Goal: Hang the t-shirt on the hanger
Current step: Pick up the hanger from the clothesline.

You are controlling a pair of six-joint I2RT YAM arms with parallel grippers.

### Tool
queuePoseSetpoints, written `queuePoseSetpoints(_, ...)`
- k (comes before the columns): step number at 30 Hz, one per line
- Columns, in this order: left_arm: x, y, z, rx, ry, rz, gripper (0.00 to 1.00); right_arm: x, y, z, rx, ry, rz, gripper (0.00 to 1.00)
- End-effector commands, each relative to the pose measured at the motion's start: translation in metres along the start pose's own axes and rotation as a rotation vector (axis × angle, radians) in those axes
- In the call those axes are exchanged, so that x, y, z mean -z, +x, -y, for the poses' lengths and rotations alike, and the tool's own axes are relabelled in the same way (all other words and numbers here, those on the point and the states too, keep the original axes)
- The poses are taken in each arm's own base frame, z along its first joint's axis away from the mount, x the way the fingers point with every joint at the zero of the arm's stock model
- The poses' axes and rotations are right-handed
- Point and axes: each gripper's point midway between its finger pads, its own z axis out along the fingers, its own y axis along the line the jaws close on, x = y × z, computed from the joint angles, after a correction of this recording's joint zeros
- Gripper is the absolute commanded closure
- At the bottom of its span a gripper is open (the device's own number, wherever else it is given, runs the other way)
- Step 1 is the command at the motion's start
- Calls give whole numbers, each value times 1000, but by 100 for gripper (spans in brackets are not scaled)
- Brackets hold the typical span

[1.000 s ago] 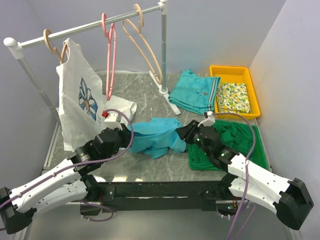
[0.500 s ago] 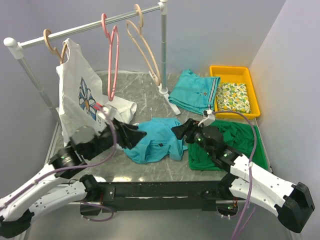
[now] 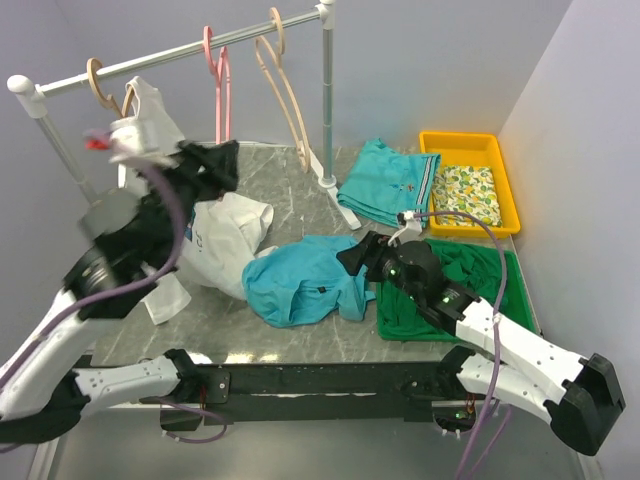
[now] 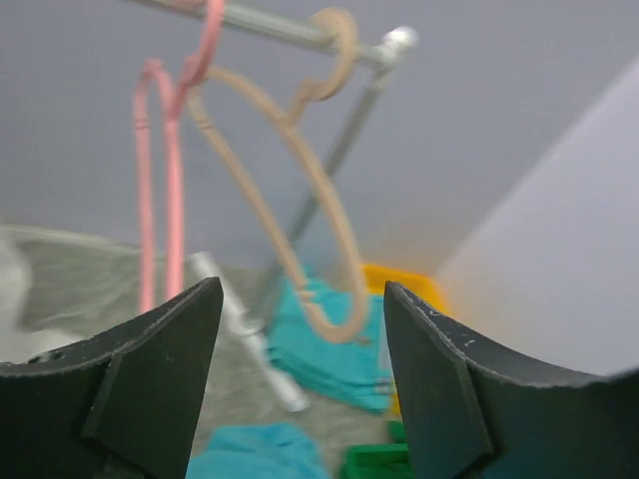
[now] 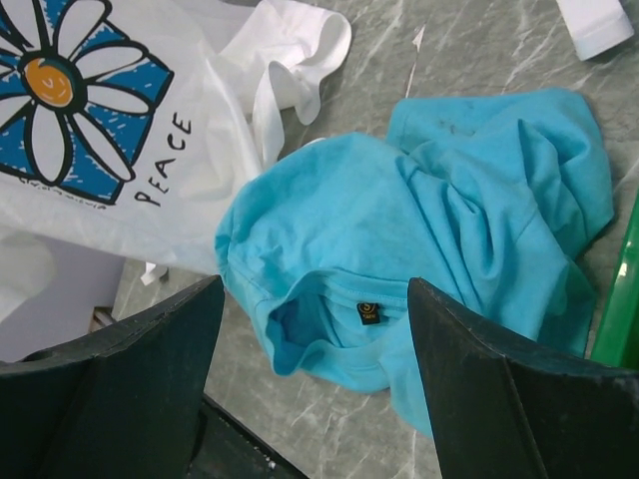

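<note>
- T-shirt point(image 3: 300, 282): crumpled on the bench point(image 3: 290, 185) near its front edge. Its long axis runs left to right in the top view, and the collar and label face the arm bases.
- Hanger point(image 3: 220, 95): hung by its hook on the rail point(image 3: 160, 58), well apart from the t-shirt, above it and toward the back left. It is seen nearly edge-on, between a white printed top point(image 3: 225, 235) and a beige hanger point(image 3: 285, 90).
- Governing relation: the t-shirt lies directly below the right fingers point(image 5: 130, 369), so the right arm is the nearer to it. The hanger lies ahead and slightly left of the left fingers point(image 4: 160, 379), so the left arm is the nearer to that.
- Right fingers: spread wide over the shirt's right half and gripping nothing. Whether the tips touch the cloth cannot be told.
- Left fingers: spread wide and empty, held high and aimed at the rail, clear of the hanger.
- Judgement: the shirt is not yet on the hanger. The next move probably depends on the left arm taking the hanger.
</note>
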Motion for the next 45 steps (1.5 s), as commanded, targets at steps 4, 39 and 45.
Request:
queuePoseSetpoints(4,-56,32,-56,-289,-333,-98,29,-4,-13,-28,48,-68,-32,18)
queuePoseSetpoints(39,-84,71,-88,-392,-382,-215,67,-5,5,-28,27,-95,-97,18)
queuePoseSetpoints(45,-84,69,-88,-394,-384,-211,81,-5,5,-29,27,-100,-100,18)
